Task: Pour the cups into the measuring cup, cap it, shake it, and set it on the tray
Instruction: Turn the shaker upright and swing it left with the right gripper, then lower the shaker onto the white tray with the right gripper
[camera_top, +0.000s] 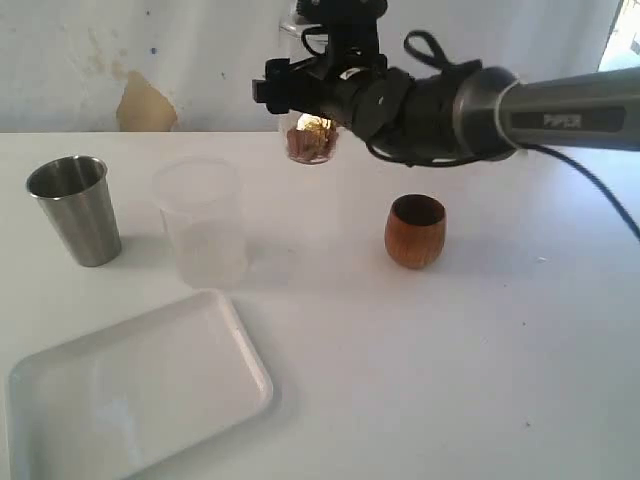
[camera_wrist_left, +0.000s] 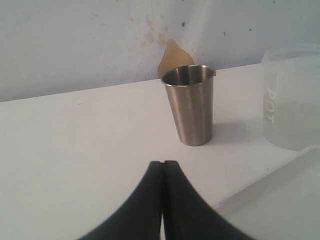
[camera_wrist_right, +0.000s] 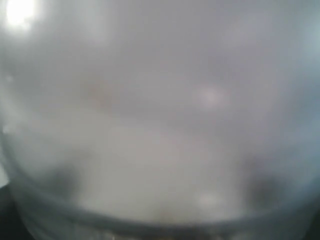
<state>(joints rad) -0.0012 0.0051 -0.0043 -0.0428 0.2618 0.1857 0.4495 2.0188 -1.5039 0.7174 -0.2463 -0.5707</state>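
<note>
While the right fingers (camera_top: 300, 100) grip the measuring cup (camera_top: 312, 146) high above the surface (camera_top: 500, 330), the steel tumbler (camera_wrist_left: 190, 107) stands upright straight ahead of the left fingers (camera_wrist_left: 142, 210). Those are pinched together, empty, and nearer to it.

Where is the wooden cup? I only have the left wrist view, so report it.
Observer: The wooden cup stands upright on the table, to the right of the frosted cup in the exterior view.
Operator: Now give me the right gripper.
Observer: The right gripper is up behind those cups, closed on the clear measuring cup, which seems lifted off the table.
Operator: Tell me what is in it.
Observer: Something brown shows inside it. I cannot tell what it is, and the right wrist view is only a blur of the cup's wall.
</note>
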